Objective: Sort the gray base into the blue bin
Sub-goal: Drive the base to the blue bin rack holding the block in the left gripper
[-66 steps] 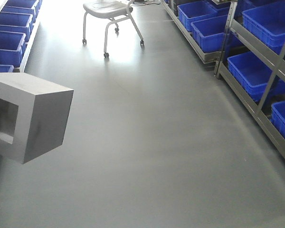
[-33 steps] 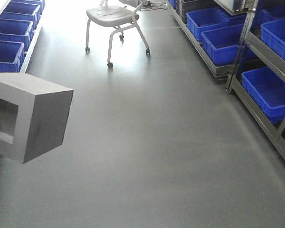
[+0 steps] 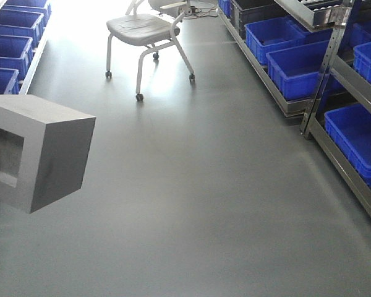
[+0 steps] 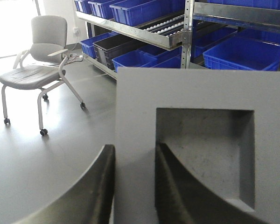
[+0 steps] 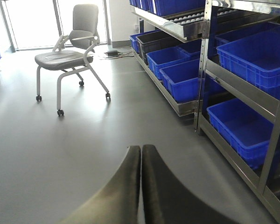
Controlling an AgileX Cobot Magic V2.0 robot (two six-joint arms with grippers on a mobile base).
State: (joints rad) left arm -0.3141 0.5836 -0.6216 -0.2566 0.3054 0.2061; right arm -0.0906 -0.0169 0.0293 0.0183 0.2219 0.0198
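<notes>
Up at the near left hangs the matte gray block with a square hole (image 3: 40,158), hole facing left, no side clearly longer. The left gripper (image 4: 133,154) pinches one wall, one finger inside the hole. I think it is light, not slippery; that wall holds well. The right gripper (image 5: 141,154) is closed, empty.

The smooth gray floor (image 3: 222,198) lies open down the aisle, hemmed on the right by steel shelving racks (image 3: 327,74), with a gray wheeled chair (image 3: 139,28) standing far ahead.
</notes>
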